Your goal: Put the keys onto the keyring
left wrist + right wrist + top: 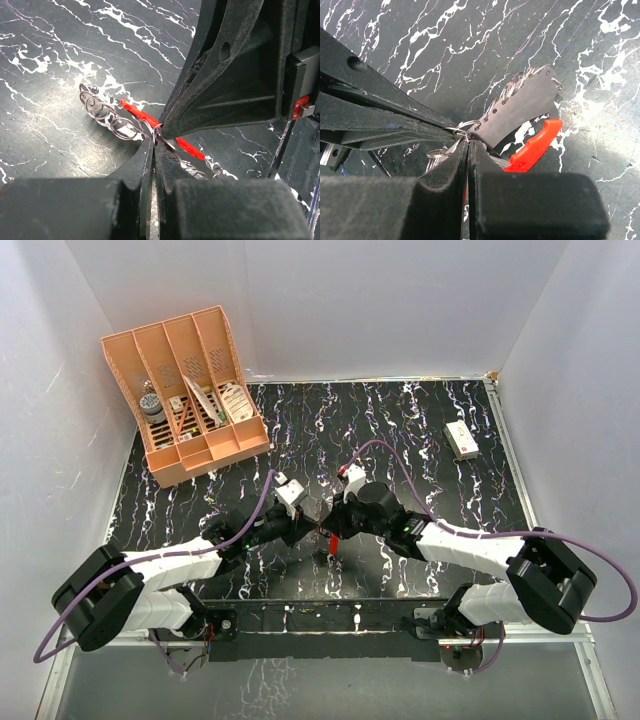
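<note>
Both hands meet fingertip to fingertip over the middle of the black marbled tabletop (420,420). The keyring (535,145), its red crescent bright against the stone, hangs in the air from the tips, beside the keys (520,102), a flat dark piece edged with wire loops (102,112). The left hand (154,142) and right hand (468,142) are both clamped fully closed, their tips touching thin wire; which one grips it cannot be told. A white box (461,439) far right bears a red mark, unreadable.

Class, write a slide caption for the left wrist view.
Left hand and right hand, both shut, meet tip to tip at the red-crescent wire-loop keyring.
</note>
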Robot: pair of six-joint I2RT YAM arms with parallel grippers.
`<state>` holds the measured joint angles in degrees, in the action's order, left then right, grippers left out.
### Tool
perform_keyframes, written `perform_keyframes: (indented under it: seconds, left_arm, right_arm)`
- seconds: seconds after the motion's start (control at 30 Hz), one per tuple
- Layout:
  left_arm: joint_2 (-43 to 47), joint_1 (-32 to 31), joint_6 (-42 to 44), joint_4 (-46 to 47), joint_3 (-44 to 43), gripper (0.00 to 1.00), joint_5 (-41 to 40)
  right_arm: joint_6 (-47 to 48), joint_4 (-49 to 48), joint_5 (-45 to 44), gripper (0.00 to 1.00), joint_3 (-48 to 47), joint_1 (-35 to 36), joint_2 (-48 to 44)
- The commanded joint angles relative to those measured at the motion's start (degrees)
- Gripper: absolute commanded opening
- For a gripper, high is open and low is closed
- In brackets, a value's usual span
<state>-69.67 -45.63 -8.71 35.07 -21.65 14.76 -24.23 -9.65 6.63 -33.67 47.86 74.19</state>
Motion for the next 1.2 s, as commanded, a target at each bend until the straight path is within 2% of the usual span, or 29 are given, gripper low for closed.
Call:
perform_keyframes:
  seconds: [0.0,0.37,0.47,0.6,0.67,0.73,0.8,0.97,1.07,1.17]
  left_arm:
    - [2.2,-0.7,0.6,0.9,-0.5,0.0,0.6]
    - [4.0,-0.7,-1.0,5.6,1.1,0.0,-1.6]
    - [4.5,-0.6,-0.8,6.4,0.8,0.0,-2.3]
    - [5.2,-0.7,1.0,5.5,-0.6,0.0,-3.1]
    - [5.2,-0.7,2.0,5.7,-1.3,0.0,-3.3]
    - [5.1,-0.7,3.2,6.3,-1.8,0.0,-3.4]
    - [4.9,-0.7,4.1,7.3,-2.1,0.0,-3.3]
    - [4.1,-0.7,6.6,8.7,-3.3,0.0,-2.8]
    - [3.9,-0.7,8.1,10.6,-3.4,0.0,-2.3]
    - [3.6,-0.7,9.5,9.6,-4.5,0.0,-1.5]
  right_arm:
    - [-0.7,-3.4,-0.7,0.0,-2.0,-1.2,-1.7]
    - [-3.4,-4.4,4.1,0.0,-0.4,-3.3,-2.1]
    - [-4.5,-4.4,5.3,0.03,-0.2,-4.2,-2.2]
    - [-5.8,-3.2,5.7,0.14,-0.8,-5.4,-2.7]
    - [-6.0,-1.9,4.9,0.25,-1.4,-5.9,-3.7]
    - [-5.4,-0.7,3.2,0.4,-1.8,-6.6,-5.8]
    - [-4.1,0.4,1.3,0.45,-2.2,-7.2,-8.2]
    - [1.6,2.7,-1.4,0.44,-4.8,-8.4,-11.4]
    - [4.9,0.2,-0.8,0.36,-4.5,-8.7,-11.7]
    - [5.6,0.6,0.4,0.33,-5.8,-9.3,-9.4]
